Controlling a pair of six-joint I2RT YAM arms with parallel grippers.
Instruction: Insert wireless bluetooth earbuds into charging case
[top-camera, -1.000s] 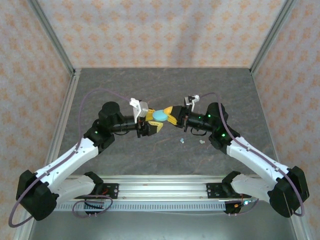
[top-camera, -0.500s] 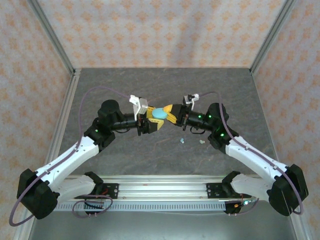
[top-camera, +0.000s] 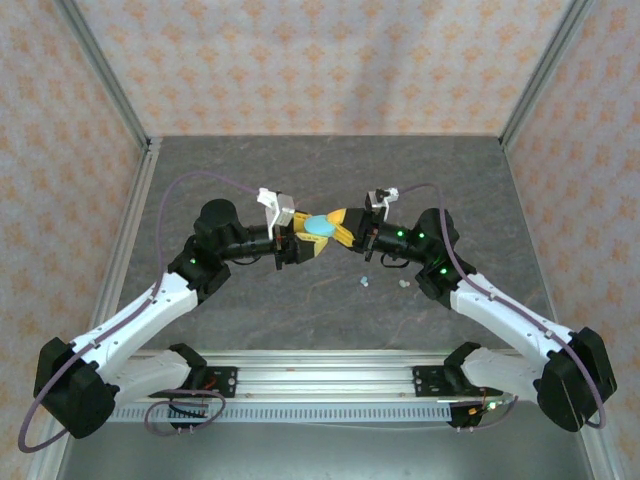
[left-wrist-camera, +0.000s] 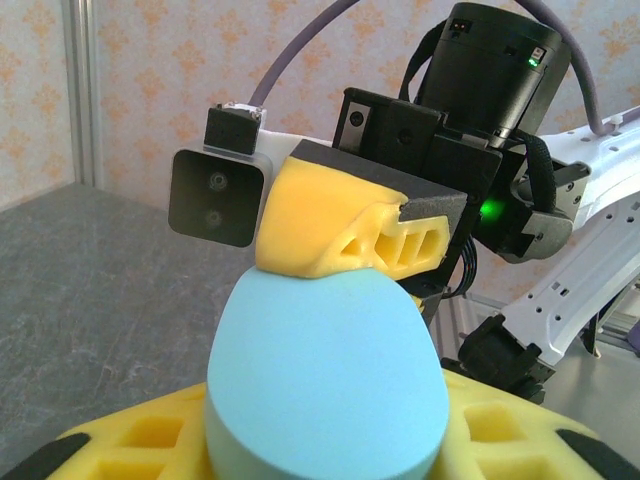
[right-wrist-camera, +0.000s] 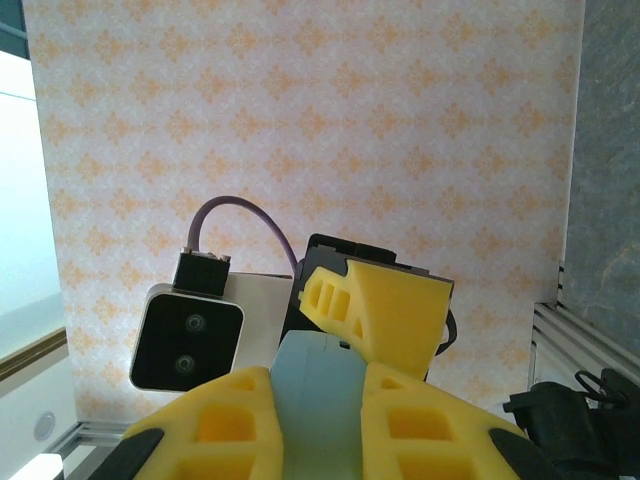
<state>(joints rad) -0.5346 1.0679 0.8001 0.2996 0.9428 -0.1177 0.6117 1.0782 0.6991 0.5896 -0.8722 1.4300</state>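
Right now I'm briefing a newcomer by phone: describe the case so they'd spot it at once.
Over the middle of the grey table, the left arm and right arm meet. Between their yellow jaws sits the case. It is a smooth sky-blue oval, far bigger than the two tiny pale earbuds lying on the table.

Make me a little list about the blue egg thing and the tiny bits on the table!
charging case: blue, oval, held up above the table
left gripper: shut on one end of the case
right gripper: shut on the other end
earbuds: two tiny pale pieces lying on the table by the right arm, not in the case
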